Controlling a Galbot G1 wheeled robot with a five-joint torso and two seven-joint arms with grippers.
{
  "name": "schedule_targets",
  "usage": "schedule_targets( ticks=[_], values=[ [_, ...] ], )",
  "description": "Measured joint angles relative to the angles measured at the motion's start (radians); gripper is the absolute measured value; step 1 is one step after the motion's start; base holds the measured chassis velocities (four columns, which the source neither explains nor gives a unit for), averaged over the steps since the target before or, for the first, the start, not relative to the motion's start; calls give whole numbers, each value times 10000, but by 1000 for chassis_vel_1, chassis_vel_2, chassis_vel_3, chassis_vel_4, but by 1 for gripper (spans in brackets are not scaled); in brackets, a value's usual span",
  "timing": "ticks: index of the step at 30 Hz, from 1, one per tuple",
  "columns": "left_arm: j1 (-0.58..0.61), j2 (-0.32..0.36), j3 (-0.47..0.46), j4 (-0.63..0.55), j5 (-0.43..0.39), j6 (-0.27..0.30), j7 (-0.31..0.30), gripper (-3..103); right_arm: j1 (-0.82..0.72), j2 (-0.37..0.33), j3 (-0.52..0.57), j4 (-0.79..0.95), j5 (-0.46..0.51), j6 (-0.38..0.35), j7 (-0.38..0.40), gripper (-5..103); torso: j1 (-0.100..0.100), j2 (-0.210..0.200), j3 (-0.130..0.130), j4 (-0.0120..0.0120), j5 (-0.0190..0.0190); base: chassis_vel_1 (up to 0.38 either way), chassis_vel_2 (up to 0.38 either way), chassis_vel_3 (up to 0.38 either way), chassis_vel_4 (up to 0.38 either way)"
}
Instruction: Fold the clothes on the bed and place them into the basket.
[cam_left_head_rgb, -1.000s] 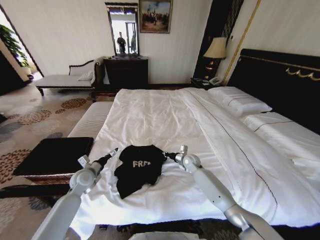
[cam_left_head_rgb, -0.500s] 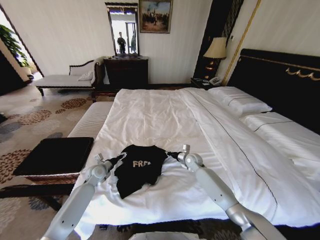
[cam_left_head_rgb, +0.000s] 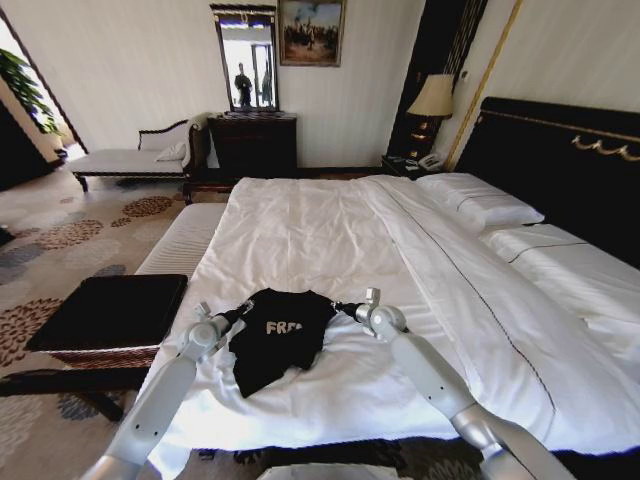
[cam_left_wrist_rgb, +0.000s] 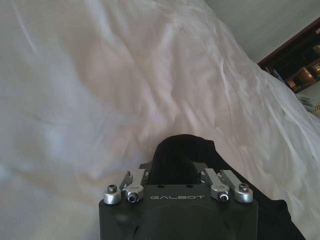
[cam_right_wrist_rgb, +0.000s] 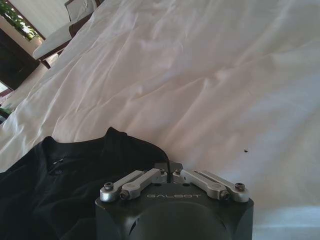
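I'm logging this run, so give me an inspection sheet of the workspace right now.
Surface: bed, white duvet, lightly creased.
Job's things: black T-shirt partly folded near the foot of the bed, white lettering up; basket on the bench at the robot's left, black top bare.
Clutter: nothing seen on the duvet but pillows.
Grippers: left gripper closing on black cloth at the shirt's left edge; right gripper shut on its right edge.
Cables: nothing seen.
Surroundings: pale bench, chaise longue, dresser, lamp, patterned carpet.
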Motion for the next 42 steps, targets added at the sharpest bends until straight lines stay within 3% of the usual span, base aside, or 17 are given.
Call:
schedule_targets(
  ticks=[1,4,7,10,12,20,31,36,42],
  values=[
    [-3,-8,15,6,4,-26,0,42,-13,-7,15,8,1,1,5,0,0,0,0,1,0,0,0,0,0],
    [2,-9,30,-57,-17,-130,-5,26,-157,-128,92,148,20,2,17,0,1,0,0,1,0,0,0,0,0],
    [37,-10,6,-188,-90,-143,-41,20,-283,-192,158,252,32,3,21,0,0,0,0,0,1,0,0,0,0],
    [98,23,-16,-306,-112,-165,-112,4,-441,-220,271,386,76,3,41,0,0,0,0,0,0,0,0,0,0],
    [130,65,-17,-352,-112,-169,-126,2,-488,-237,307,444,106,3,59,0,-1,0,0,0,0,0,0,0,0],
    [618,596,-246,-1249,-108,-239,-155,1,-849,-479,545,1210,480,-26,346,0,0,0,0,0,0,0,0,0,0],
    [677,1792,-730,-3694,-259,-706,-275,0,-1277,-1591,1177,3966,1666,110,1027,0,-1,1,-1,-2,3,0,0,0,0],
    [64,2645,-874,-4725,-686,-814,-636,0,-316,-2118,1682,4969,2323,169,1336,0,0,1,0,2,-1,0,0,0,0],
    [-302,3937,-1180,-5500,-755,-1142,-470,0,496,-2596,2010,5557,2980,210,1673,0,0,1,0,-1,0,0,0,0,0]
  ],
)
